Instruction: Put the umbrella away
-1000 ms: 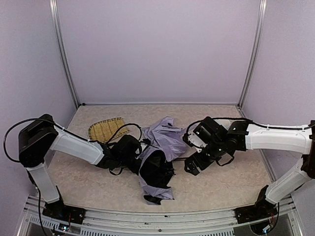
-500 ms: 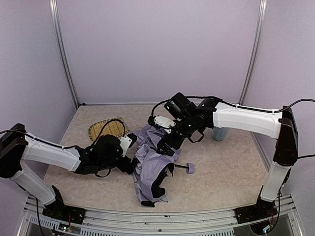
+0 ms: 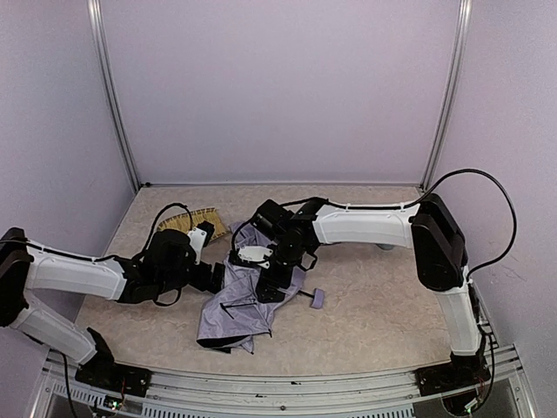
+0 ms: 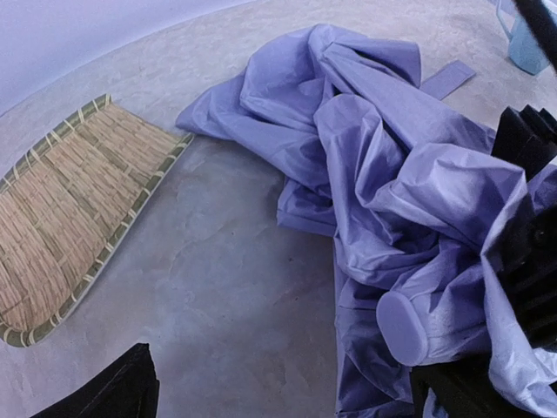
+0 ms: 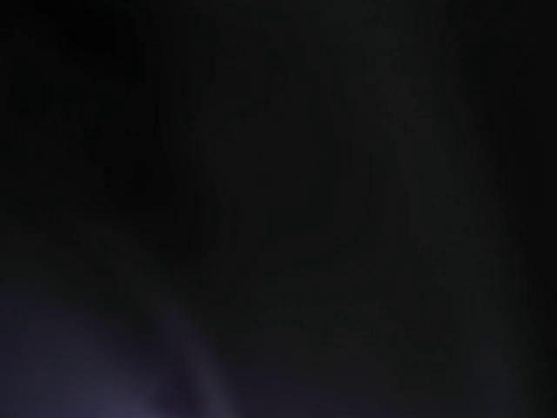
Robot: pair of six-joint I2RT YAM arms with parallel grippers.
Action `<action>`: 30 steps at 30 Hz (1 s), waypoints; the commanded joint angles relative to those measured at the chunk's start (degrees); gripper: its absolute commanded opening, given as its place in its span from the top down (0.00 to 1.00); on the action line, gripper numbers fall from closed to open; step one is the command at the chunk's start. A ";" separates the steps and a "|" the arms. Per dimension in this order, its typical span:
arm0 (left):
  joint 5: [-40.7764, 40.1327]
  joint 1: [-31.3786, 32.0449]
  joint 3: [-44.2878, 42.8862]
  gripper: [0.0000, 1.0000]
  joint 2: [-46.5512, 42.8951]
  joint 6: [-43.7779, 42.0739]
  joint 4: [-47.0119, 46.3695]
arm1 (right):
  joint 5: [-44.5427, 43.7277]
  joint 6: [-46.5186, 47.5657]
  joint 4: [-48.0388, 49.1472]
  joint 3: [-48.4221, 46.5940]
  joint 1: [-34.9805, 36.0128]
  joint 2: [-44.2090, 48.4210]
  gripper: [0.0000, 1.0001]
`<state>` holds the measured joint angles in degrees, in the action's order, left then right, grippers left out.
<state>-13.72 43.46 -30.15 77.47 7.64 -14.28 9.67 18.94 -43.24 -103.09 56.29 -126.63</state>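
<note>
umbrella [image 3: 239, 300]: crumpled in the middle of the worktop [image 3: 383, 296], lavender side up, handle [image 3: 317, 298] poking out right
left arm [image 3: 78, 272]: jaws wide, at the canopy's left edge
right arm [image 3: 365, 222]: jaws pressed into the fabric, can't tell their state
tray [image 3: 187, 222]: just behind left arm

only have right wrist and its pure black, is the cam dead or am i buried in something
Observer: Likely buried. In the top view the right gripper is pressed down into the umbrella canopy.
Operator: wheres the handle
Observer: The lavender handle lies on the table just right of the crumpled canopy, touched by neither gripper.
Operator: and left arm
Observer: The left gripper sits at the canopy's left edge, its fingers apart in the left wrist view.
</note>
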 commanded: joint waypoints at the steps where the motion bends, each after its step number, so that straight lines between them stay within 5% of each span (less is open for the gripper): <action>1: 1.83 -0.39 -1.55 0.03 0.99 2.52 -2.96 | 0.82 1.63 1.93 -1.43 0.59 -1.11 0.00; 7: 1.33 -1.17 1.52 0.03 -1.67 1.46 -5.74 | -2.24 1.27 0.02 4.42 0.59 4.99 0.00; 16: 2.39 -1.10 1.69 0.03 5.59 1.08 -9.43 | 3.27 3.19 4.71 9.37 0.30 18.63 0.00; 30: 6.79 -1.13 3.78 0.01 2.07 1.12 -10.64 | -4.52 0.53 13.23 4.33 -1.85 -1.48 0.04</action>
<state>-9.10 42.68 -27.05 82.30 8.64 -22.13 8.27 21.15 -31.03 -100.77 55.16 -123.50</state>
